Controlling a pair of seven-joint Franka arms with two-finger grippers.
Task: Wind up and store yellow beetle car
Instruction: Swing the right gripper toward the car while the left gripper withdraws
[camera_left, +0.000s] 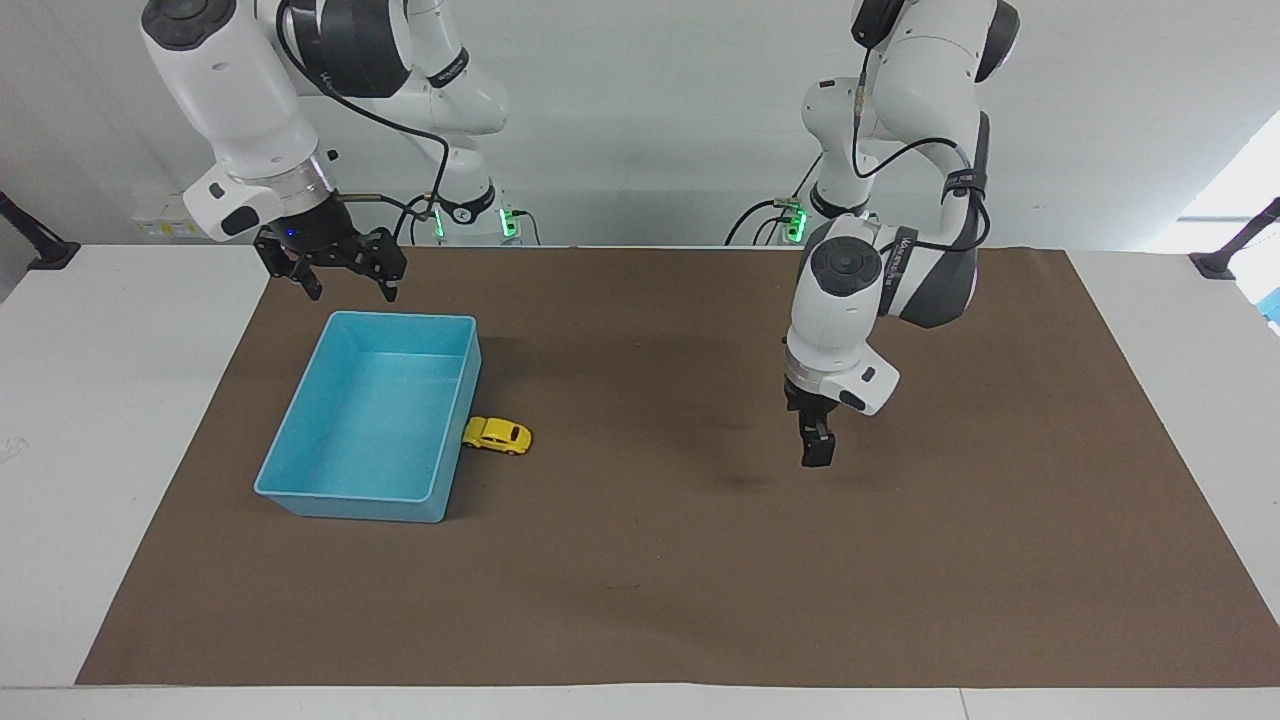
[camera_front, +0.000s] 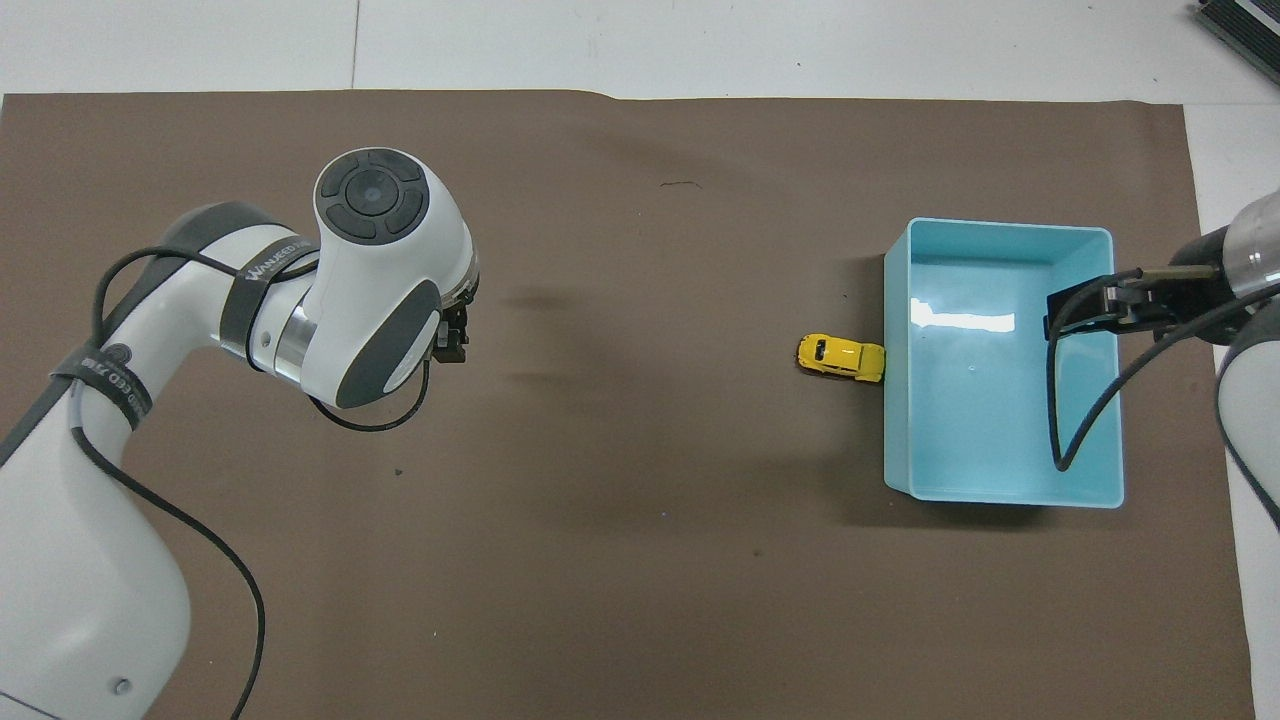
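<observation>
Facing and overhead views of a two-arm station. The yellow beetle car (camera_left: 496, 436) is sitting on its wheels on the brown mat (camera_left: 640, 560), outside the blue bin (camera_left: 300, 430), with one end touching or all but touching the bin's long outer wall that faces the left arm's end of the counter (camera_left: 100, 420). In the overhead view the car (camera_front: 841, 358) is lying at 9 o'clock from the bin's centre, slightly skewed to the wall rather than square to it. The bin's interior is showing only its pale floor and a reflection of light.

The left gripper (camera_left: 817, 452) is hanging above bare mat toward the left arm's end of the counter, pointing straight down and casting a shadow on the mat beneath it; in the overhead view it is at 9 o'clock from the car and well apart from it, largely hidden under the arm's wrist (camera_front: 456, 340). Its jaws are seen edge-on, are carrying nothing, and are standing apart.

The right gripper (camera_left: 345, 281) is hovering high over the bin, near its long wall on the right arm's side, at 12 o'clock from the bin's centre in the facing view. Its jaws are visibly spread and holding nothing.
</observation>
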